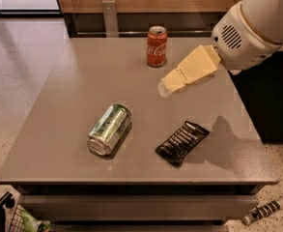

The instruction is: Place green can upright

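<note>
The green can (109, 128) lies on its side on the grey table (73, 81), left of centre near the front, its silver end facing the front edge. My gripper (166, 87) hangs in the air above the table's middle right, on a white arm reaching in from the upper right. It is to the right of and behind the can, well apart from it, and holds nothing that I can see.
A red cola can (156, 46) stands upright at the back of the table. A black snack packet (182, 142) lies flat at the front right, under the arm. The table's front edge runs just below the can. Clutter lies on the floor at the front.
</note>
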Controlling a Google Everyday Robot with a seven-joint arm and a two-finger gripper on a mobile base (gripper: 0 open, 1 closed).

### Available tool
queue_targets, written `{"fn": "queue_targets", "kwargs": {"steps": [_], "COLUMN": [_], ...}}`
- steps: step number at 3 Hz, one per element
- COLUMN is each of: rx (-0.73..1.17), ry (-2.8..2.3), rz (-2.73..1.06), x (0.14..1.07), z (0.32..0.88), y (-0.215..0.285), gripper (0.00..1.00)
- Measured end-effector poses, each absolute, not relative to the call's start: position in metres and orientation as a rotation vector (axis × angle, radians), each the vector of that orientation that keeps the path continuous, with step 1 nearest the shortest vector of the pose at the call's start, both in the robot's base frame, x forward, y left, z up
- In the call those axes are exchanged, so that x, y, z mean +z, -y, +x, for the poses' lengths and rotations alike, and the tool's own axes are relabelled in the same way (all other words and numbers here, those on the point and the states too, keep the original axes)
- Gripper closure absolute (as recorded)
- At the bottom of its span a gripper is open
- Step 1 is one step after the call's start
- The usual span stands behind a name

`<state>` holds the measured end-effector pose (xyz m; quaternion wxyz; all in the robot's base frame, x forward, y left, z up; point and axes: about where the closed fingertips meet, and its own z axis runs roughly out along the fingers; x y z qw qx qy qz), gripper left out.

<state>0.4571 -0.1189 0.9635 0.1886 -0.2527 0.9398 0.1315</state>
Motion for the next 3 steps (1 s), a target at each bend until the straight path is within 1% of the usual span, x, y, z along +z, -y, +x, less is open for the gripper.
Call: {"fn": "queue_targets", "kwargs": {"steps": [1,3], "rx": [0.384,0.592], "ry": [-2.648,-2.745], "rz": [-0.660,-0.291], "x": [0.966,0.955], "z": [0.456,0.460], "y": [0.111,0.081], "gripper": [0.00,0.00]}}
